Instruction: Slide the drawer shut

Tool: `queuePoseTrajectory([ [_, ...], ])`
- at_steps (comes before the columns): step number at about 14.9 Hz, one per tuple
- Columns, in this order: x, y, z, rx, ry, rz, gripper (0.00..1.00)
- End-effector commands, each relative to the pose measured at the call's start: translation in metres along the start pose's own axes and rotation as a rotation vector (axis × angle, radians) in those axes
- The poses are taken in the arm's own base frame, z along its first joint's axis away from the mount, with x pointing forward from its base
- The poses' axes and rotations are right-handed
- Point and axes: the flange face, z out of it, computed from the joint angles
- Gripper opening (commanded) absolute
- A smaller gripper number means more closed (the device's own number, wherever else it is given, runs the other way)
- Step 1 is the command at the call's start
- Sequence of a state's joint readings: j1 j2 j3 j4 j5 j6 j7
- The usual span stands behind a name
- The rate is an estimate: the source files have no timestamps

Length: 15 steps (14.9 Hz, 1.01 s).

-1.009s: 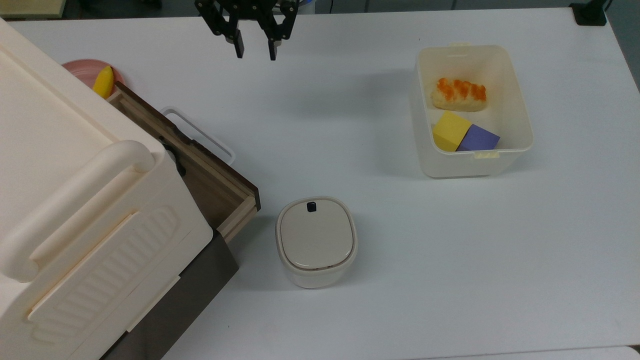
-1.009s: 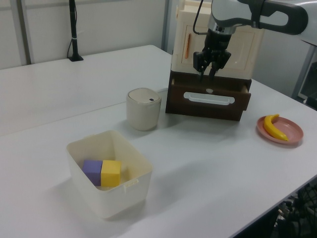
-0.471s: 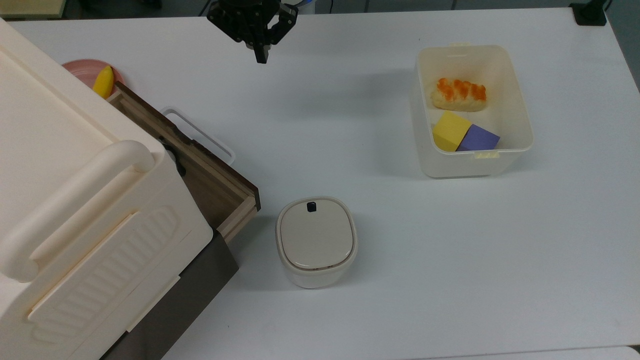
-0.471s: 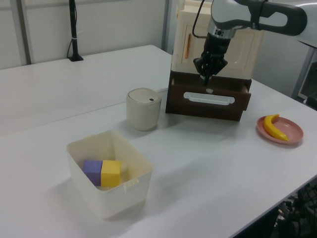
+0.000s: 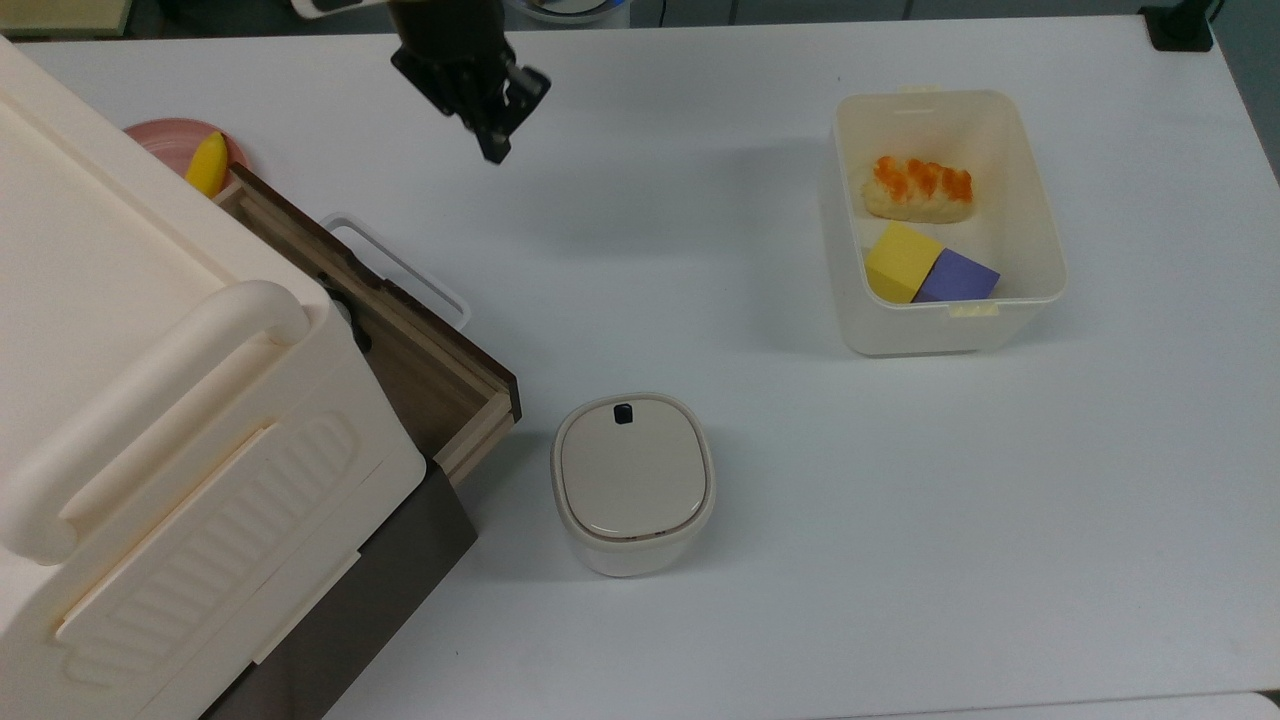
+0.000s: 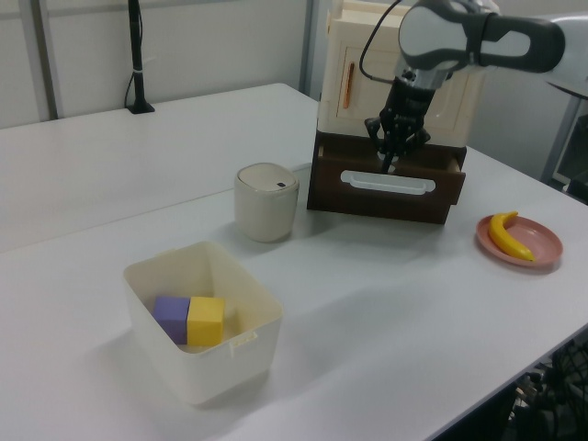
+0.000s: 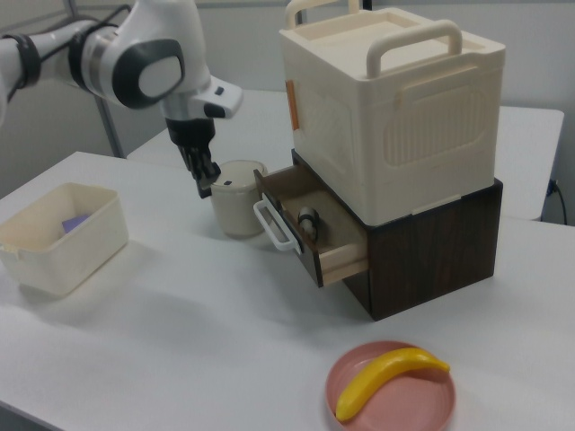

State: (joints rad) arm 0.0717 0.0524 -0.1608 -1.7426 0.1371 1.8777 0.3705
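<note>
The drawer (image 5: pixel 421 352) stands pulled out of the dark brown base under the cream cabinet. It has a dark brown front (image 6: pixel 385 190), tan inner walls (image 7: pixel 333 253) and a thin white loop handle (image 5: pixel 403 267). A small dark object (image 7: pixel 308 218) lies inside it. My gripper (image 5: pixel 494 152) is shut with nothing in it, pointing down. It hangs over the table out in front of the drawer, apart from the handle. In the right view the gripper (image 7: pixel 205 188) is left of the handle (image 7: pixel 274 225). The left view has the gripper (image 6: pixel 390 166) just above the handle (image 6: pixel 387 183).
A cream lidded container (image 5: pixel 632 482) stands close to the drawer's corner. A white bin (image 5: pixel 1042 240) with a bread piece and yellow and purple blocks sits at the top view's right. A pink plate (image 7: pixel 431 409) with a banana (image 7: pixel 390 378) lies beside the cabinet (image 5: pixel 150 400).
The fingers went from open to shut. The gripper turned and moved down and toward the drawer front.
</note>
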Motion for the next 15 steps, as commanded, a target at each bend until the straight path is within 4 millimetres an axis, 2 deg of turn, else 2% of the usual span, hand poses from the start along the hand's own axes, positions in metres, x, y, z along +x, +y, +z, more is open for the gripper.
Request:
queuePoseTrajectory([
  [1, 0.005, -0.005, 0.028, 0.019, 0.039, 0.142, 0.0],
  [6, 0.019, 0.003, 0.051, 0.002, 0.041, 0.174, 0.0],
  [8, 0.027, 0.006, 0.065, -0.008, 0.044, 0.188, 0.0],
  [15, 0.048, 0.014, 0.09, -0.012, 0.09, 0.199, 0.0],
])
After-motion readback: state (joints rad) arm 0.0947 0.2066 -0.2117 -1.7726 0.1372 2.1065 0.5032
